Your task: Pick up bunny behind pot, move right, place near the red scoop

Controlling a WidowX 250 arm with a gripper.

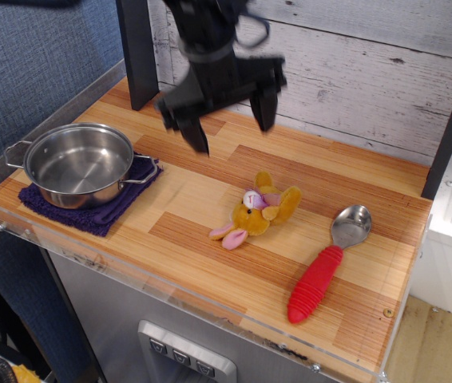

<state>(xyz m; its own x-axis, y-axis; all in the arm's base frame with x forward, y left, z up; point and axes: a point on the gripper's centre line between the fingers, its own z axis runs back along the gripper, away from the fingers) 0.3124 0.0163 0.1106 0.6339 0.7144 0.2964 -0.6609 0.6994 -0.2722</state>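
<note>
Golden-yellow plush on pale striped wood — that's my bunny, lying on the wooden counter top a little right of centre, pink-lined ears stretched toward seven o'clock and golden legs pointing toward two o'clock. Nothing is touching it.

I've got the gripper hanging above the counter at roughly eleven o'clock from the bunny, well clear of it. Its two dark fingers are spread wide with nothing between them, both tips pointing down and off the surface. The arm above it is a bit motion-blurred, so I can't read fine detail there.

At four o'clock from the bunny sits the red scoop — shiny metal bowl at its upper end, thick ribbed red handle running down toward the front edge. Bunny and scoop lie near each other but not touching; a strip of bare wood shows between them.

Over at nine o'clock, well apart from the toy, I see the pot, a shallow stainless saucepan with wire loop handles, upright and empty, resting on a dark purple cloth at the left end of the counter. A black post stands at the back left, and white-washed planks form the wall behind.
</note>
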